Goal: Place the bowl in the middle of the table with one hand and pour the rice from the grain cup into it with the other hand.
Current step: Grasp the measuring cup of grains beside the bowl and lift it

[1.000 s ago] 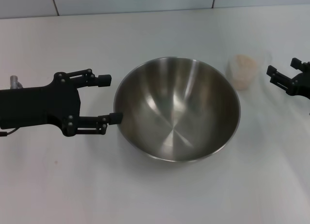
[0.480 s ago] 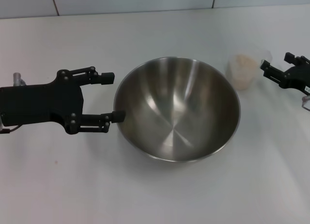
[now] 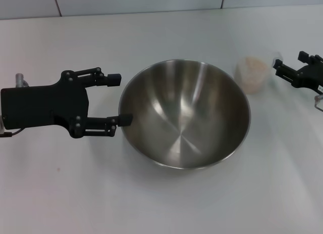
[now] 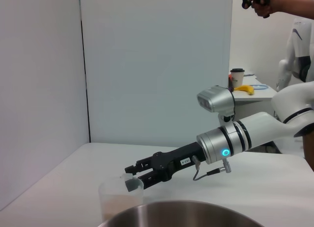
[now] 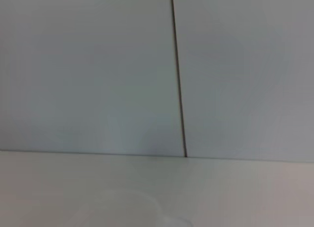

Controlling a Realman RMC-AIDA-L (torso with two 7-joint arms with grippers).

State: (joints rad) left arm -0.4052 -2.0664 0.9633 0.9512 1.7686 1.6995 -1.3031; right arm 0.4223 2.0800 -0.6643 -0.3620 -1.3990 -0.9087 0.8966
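- The stainless-steel mixing bowl (image 3: 184,113) stood upright near the middle of the white table (image 3: 151,203), empty inside.
- My left gripper (image 3: 121,99) sat beside the bowl's left rim with its fingers spread; the nearer fingertip (image 3: 126,119) lay at the rim, though I could not tell whether it touched. It grasped nothing.
- The grain cup (image 3: 251,74) stood upright just beside the bowl's right rim, its rice (image 3: 252,63) filling much of it.
- My right gripper (image 3: 280,67) was level with the cup, on its right side, fingers parted. The left wrist view showed the right gripper (image 4: 131,177) with a fingertip at the cup (image 4: 120,200) lip. Whether contact was made, I could not tell. It was not clenched on anything.
- Step in hand, as I judged it: take hold of the cup for pouring.
- Recommended procedure: bracket the cup wall squarely with both fingers below the lip, then close gently, since thin clear plastic probably flexes.
- Keep the cup vertical until it is over the bowl.
- Risk: a fingertip nudging the lip could tip the cup and spill rice on the table.
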